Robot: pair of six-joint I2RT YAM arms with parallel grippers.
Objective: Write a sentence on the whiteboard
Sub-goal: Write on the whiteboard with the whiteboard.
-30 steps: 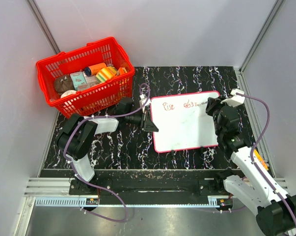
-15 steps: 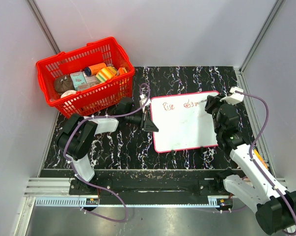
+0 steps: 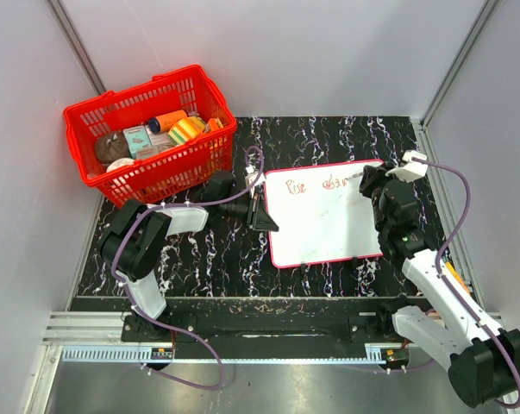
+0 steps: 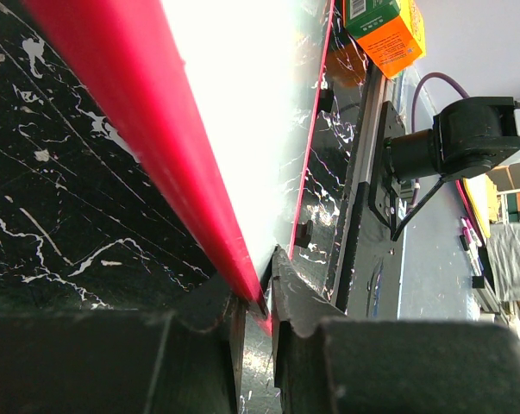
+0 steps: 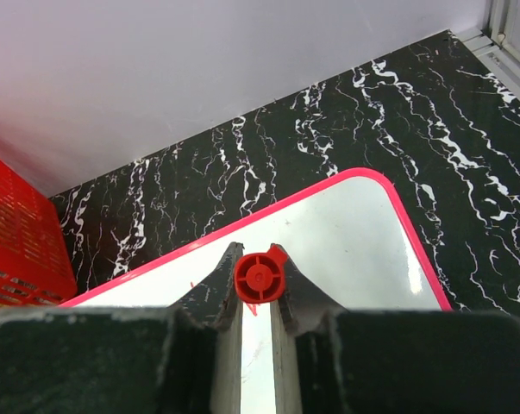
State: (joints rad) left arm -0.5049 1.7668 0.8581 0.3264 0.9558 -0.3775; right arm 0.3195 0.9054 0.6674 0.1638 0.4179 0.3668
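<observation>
The whiteboard (image 3: 324, 228) is held tilted up over the black marbled table, right of centre. The sentence (image 3: 316, 185) shows as small red handwriting along the board's far edge. My left gripper (image 3: 261, 212) is shut on the board's left edge; in the left wrist view the pink rim (image 4: 156, 129) runs down between the left gripper's (image 4: 261, 297) fingers. My right gripper (image 3: 368, 179) hovers at the board's far right corner, shut on a red marker (image 5: 260, 278) whose butt end faces the camera. The marker's tip is visible left of the right gripper (image 5: 260, 259), over the whiteboard (image 5: 354, 233).
A red basket (image 3: 203, 147) with several items stands at the back left, close to the left arm. An orange and green box (image 4: 385, 30) lies near the right arm's base. Grey walls close in on both sides and behind.
The right gripper with the marker has shifted slightly toward the board's far right corner, and the second word has gained red strokes. The left arm has stayed still.
</observation>
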